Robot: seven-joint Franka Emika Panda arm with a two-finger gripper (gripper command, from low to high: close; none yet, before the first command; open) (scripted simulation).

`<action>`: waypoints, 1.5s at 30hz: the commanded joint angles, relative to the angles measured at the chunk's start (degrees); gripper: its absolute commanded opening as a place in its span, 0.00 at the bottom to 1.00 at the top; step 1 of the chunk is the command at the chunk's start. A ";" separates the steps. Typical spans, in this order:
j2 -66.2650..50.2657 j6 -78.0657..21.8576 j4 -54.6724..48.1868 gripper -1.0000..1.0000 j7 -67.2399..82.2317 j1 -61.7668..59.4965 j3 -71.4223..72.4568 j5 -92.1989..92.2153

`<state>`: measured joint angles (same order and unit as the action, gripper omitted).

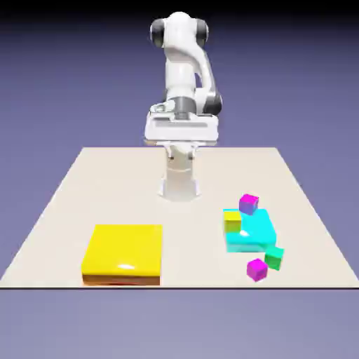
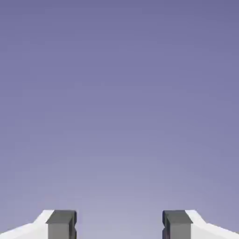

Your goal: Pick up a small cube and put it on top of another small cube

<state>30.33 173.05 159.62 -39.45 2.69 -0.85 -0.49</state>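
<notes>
The claw [image 2: 119, 225] hangs spread and empty, high near the robot's base; the small cubes lie toward the camera and to the exterior view's right: a glossy magenta cube [image 1: 257, 270] beside a green cube [image 1: 274, 258], a yellow cube [image 1: 233, 222] and a magenta-violet cube [image 1: 248, 204] at the flat cyan block [image 1: 250, 238]; no containers show

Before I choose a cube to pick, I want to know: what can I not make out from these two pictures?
- Cyan block, exterior view: part of its top is hidden behind the yellow cube.
- Yellow slab, exterior view: its underside is hidden by the slab itself.
- Arm's base, exterior view: its upper part is hidden behind the hand.
- Jaws, hand view: cut off by the bottom edge.
- All cubes: outside the hand view.
</notes>
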 commanded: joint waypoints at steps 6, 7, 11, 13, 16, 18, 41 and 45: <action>-11.59 -4.79 -6.86 0.50 14.95 9.98 -4.22 -2.41; -13.53 -5.58 -8.00 0.50 17.45 11.64 -4.93 -2.82; -21.25 -8.77 -12.58 0.50 27.41 18.30 -7.74 -4.42; -25.12 -10.37 -14.86 0.50 32.40 21.62 -9.15 -5.23; -30.91 -12.76 -18.29 0.50 39.87 26.61 -11.26 -6.43; -34.78 -14.36 -20.58 0.50 44.86 29.94 -12.67 -7.24; -59.85 -20.47 -34.15 0.00 72.74 47.31 -19.78 -11.19; -51.54 -26.51 -30.63 0.00 67.15 45.66 -17.43 -11.84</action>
<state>-21.22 146.47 128.99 27.72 48.36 -18.28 -12.31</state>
